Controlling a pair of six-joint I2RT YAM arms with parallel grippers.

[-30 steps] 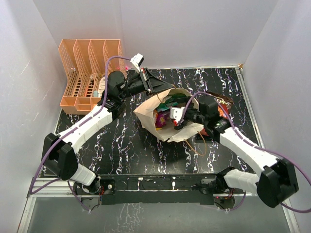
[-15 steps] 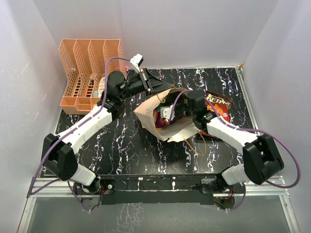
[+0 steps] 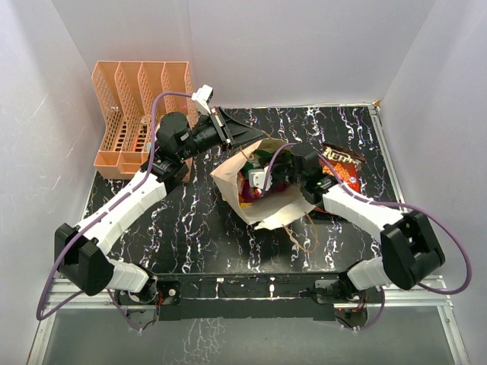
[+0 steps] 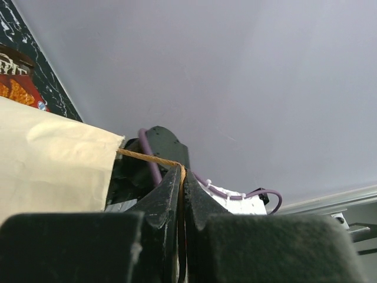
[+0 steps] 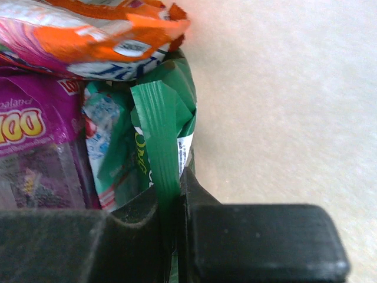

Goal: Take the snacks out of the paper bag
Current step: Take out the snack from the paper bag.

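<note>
While our left claw (image 4: 181, 175) is clamped on the cord handle (image 4: 147, 157) of the bag (image 3: 228, 176), holding its mouth up, our right claw (image 5: 175, 180) is inside, pinched shut on the edge of a green packet (image 5: 160, 112). A purple packet (image 5: 35, 130) and an orange packet (image 5: 106, 29) lie beside it in the bag; 1 red packet (image 3: 344, 161) lies on the tabletop (image 3: 190, 220) just right of the bag. We judge the step to be lifting out the green packet: the right arm must next draw it clear of the mouth and set it by the red packet.
</note>
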